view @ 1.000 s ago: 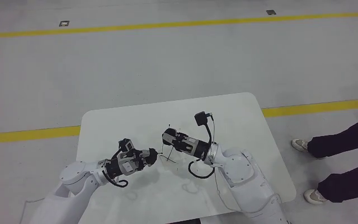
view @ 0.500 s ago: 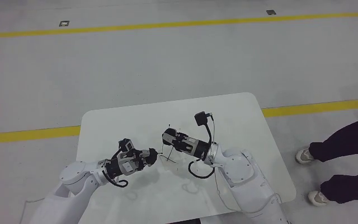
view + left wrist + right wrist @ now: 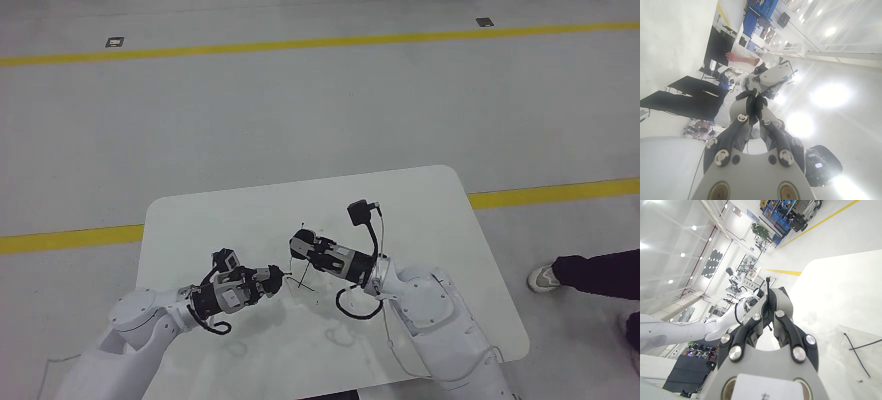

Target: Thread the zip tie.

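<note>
Since the zip tie (image 3: 768, 289) is thin, light and springy, it likely wants a pinch mid-strap, just below the head. It stands upright at frame centre, clamped in the right gripper (image 3: 769, 306). Left gripper (image 3: 753, 108): fingers drawn together, with an unidentifiable thin dark strand between them. Spare ties (image 3: 857, 349) lie lower right on the table (image 3: 829, 285). White label (image 3: 768, 387) at bottom edge: illegible.
</note>
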Controlling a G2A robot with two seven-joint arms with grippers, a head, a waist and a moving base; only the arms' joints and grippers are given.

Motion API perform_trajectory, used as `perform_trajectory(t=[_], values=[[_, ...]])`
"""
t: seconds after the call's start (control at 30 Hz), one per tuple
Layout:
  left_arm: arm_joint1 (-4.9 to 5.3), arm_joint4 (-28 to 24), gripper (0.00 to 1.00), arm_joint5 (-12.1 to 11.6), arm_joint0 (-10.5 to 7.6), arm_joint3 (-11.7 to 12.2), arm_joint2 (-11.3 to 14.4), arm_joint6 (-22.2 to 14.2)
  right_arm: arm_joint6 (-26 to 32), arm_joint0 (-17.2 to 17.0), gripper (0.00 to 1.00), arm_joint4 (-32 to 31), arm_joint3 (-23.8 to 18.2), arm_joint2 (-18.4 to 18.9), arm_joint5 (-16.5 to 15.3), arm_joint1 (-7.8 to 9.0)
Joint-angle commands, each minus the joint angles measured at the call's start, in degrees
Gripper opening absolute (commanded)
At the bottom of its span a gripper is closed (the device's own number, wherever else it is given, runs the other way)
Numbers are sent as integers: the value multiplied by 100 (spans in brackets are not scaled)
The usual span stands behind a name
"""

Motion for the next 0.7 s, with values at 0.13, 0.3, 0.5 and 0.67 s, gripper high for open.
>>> perform_trajectory(t=[0.13, 0.3, 0.5, 0.67], values=[[19, 31, 0, -52, 30, -45, -46, 23, 5, -7, 0, -12, 22, 16, 0, 45], [19, 31, 0, -52, 30, -45, -46, 23, 5, -7, 0, -12, 22, 16, 0, 45], [19, 31, 0, -52, 30, -45, -46, 23, 5, -7, 0, -12, 22, 16, 0, 45], [12, -39, 0, -20, 39, -61, 8, 85, 5, -7, 0, -12, 22, 16, 0, 45]])
